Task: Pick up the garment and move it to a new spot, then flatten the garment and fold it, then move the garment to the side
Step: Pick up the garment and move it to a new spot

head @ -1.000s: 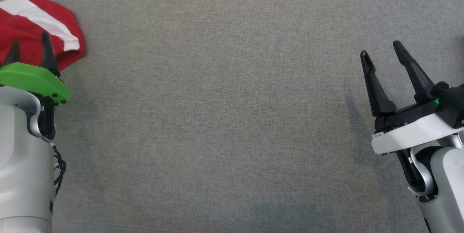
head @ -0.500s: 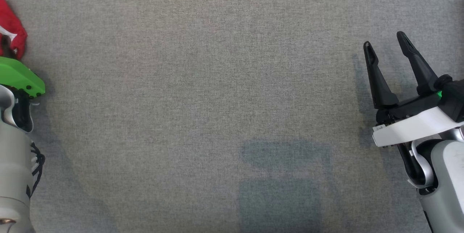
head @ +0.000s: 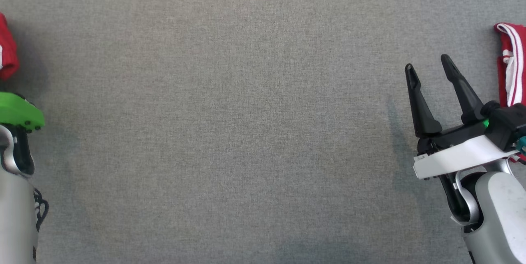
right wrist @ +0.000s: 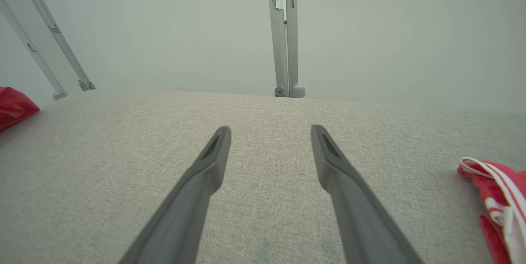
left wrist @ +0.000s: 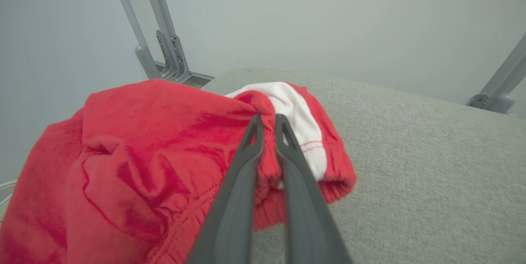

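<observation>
The left fingers (left wrist: 246,153) are pinching a fold of the red-and-white garment (left wrist: 144,132), which is sitting bunched at the left edge of the grey worktop (head: 246,112). The right fingers (right wrist: 205,165) are standing spread, holding nothing.

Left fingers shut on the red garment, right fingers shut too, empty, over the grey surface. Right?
One slip: the right fingers stand wide open, not shut, as the right wrist view shows. They are empty over the grey surface, and the left fingers are shut on the red garment.
</observation>
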`<state>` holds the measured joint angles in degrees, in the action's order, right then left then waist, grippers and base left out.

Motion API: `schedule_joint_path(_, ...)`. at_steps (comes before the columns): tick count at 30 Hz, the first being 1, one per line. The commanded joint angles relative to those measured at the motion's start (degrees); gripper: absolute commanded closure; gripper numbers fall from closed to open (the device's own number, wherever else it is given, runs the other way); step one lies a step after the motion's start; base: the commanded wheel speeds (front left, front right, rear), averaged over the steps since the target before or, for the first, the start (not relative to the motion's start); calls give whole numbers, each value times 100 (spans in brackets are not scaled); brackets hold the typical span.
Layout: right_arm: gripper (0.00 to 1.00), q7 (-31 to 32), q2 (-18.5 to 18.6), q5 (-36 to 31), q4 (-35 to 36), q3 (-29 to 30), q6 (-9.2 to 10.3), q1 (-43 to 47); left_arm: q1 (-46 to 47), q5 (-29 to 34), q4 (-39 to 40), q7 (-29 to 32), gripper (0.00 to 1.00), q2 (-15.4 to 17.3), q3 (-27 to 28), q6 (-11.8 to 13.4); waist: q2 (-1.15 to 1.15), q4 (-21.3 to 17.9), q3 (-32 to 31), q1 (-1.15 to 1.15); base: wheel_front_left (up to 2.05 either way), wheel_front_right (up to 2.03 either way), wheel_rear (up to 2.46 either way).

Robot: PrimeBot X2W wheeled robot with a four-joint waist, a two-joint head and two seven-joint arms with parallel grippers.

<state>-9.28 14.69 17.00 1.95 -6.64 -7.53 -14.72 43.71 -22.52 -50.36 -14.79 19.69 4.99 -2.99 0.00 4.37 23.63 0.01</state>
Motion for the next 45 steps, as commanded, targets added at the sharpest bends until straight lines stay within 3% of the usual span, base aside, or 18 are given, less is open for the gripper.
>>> schedule_joint_path(1,0,-61,-55,-17,-73,-2,9,129,-439,77,429,-38,100,-61,87,85,0,-12,-475,-1,0,0,0)
schedule_joint_path(10,0,-107,-191,-5,-273,25,9,528,-2140,330,2512,-31,100,-448,145,387,0,-53,-1181,-1,0,0,0)
schedule_joint_path(17,0,-107,-261,19,-338,-42,9,764,-3590,414,4166,452,100,-718,-11,707,0,-294,-1642,-1,0,0,0)
schedule_joint_path(22,0,-80,-307,45,-349,-63,9,905,-4245,510,5080,904,100,-954,-514,652,0,-527,-1870,-1,0,0,0)
schedule_joint_path(27,0,-47,-338,37,-310,-74,9,948,-4150,716,5125,1271,100,-1061,-1219,384,0,-780,-1921,-1,0,0,0)
schedule_joint_path(35,0,-85,-397,54,-311,-117,8,820,-3613,770,4847,1242,100,-1367,-1938,64,0,-1448,-1750,-1,0,0,0)
schedule_joint_path(45,0,-234,-497,124,-367,-75,8,649,-2570,819,4350,1164,100,-1609,-2755,-119,0,-2086,-1081,-1,0,0,0)
